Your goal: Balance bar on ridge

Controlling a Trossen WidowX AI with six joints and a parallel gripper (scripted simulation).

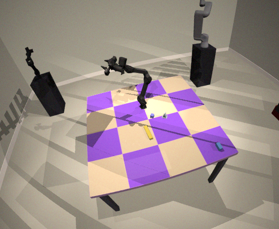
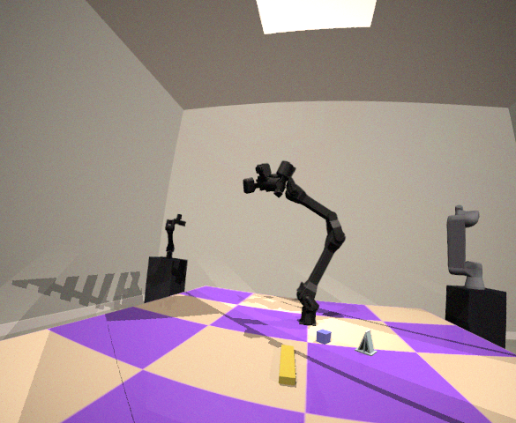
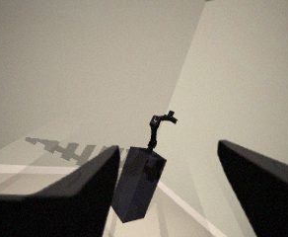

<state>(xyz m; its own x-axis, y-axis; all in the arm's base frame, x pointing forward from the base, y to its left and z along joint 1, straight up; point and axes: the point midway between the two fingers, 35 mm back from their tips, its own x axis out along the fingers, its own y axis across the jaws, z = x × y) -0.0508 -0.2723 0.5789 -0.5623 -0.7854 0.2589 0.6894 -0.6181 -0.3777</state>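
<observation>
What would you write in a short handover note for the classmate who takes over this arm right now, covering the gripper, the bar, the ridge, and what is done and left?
Gripper: open, holding nothing, raised high above the table and pointing off toward the small arm on the pedestal.
Yellow bar: lying flat on the table, untouched.
Ridge: the small grey wedge standing upright, apart from the bar, beside a small blue cube.
A second blue block sits near the table's front right corner, out of the way.
Done: nothing yet.
Left: bring the gripper down, grasp the bar near its middle, set it level across the ridge, and release.
</observation>
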